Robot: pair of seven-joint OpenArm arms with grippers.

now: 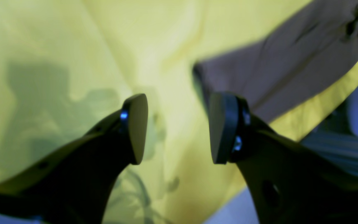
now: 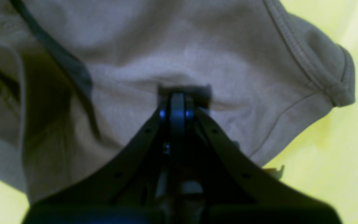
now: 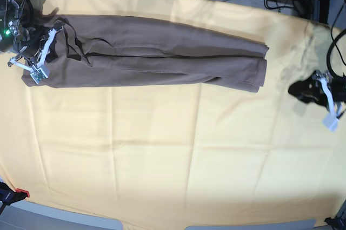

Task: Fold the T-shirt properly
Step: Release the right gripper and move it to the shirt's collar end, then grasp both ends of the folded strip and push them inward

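counter point(image 3: 162, 176) under yellow cloth point(image 3: 162, 133) | left tool point(image 1: 177, 127) at 3 o'clock, pads apart, over bare cloth, clear of the T-shirt | T-shirt point(image 3: 162, 57) lay as a long band toward 12 o'clock | right tool point(image 2: 177, 102) at 10 o'clock, pads together, pinching T-shirt fabric

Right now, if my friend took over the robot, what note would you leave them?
Left gripper: open, empty, over the yellow cloth, off the shirt's end.
Right gripper: jaws together, pressed against the T-shirt at its other end; whether it pinches fabric, I cannot tell.
T-shirt: lying along the cloth's far side as a long narrow band, sides already folded in.
Left: fold the band end to end into a compact stack, then smooth it.
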